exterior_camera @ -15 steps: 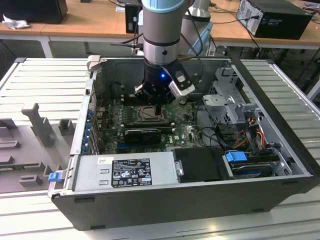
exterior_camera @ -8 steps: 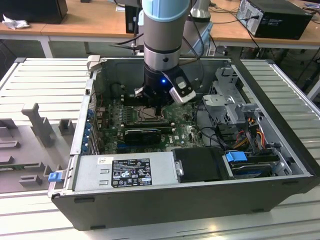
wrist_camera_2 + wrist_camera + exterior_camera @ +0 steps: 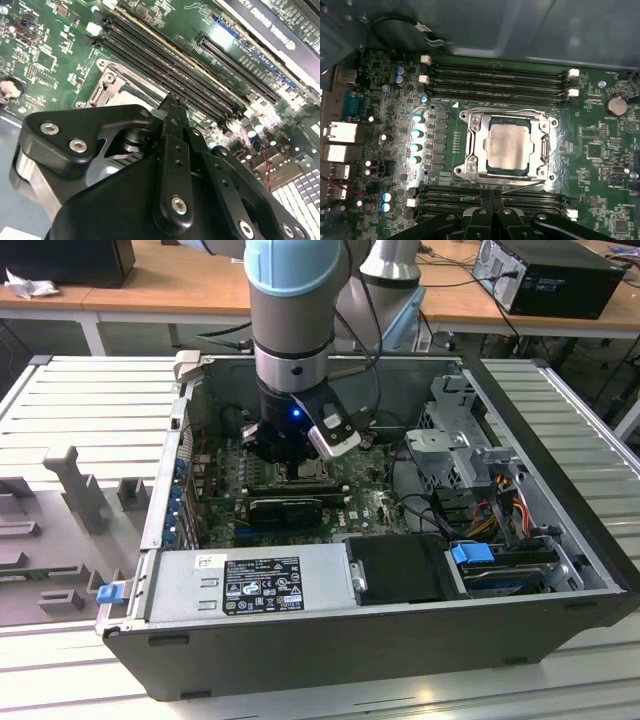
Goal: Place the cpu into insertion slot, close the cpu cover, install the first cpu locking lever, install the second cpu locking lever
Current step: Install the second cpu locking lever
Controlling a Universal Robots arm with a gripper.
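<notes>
Claw (image 3: 290, 452) reaches down into the open computer case (image 3: 560, 540), low over the green board (image 3: 370, 502), in the exterior view. Fingers show as a dark stub below the arm's wrist here. Case also holds a grey power box (image 3: 250, 585) along its near wall and a metal drive cage (image 3: 455, 435) toward the exterior view's right.

Second wrist view: black fingers (image 3: 172, 117) pressed together, tips meeting, nothing between them. Tips sit just over the long memory slots (image 3: 170, 62), beside the socket's metal corner (image 3: 107, 82).

First wrist view: fingers (image 3: 492, 207) again closed, over the memory slots (image 3: 495, 200) next to the socket (image 3: 507, 146). Chip (image 3: 507, 144) lies flat in the socket, pale silvery top with dull smudges. Metal cover frame (image 3: 474, 150) lies down around it, chip showing through the window. A thin lever wire (image 3: 505, 190) runs along the socket edge nearest the fingers.
</notes>
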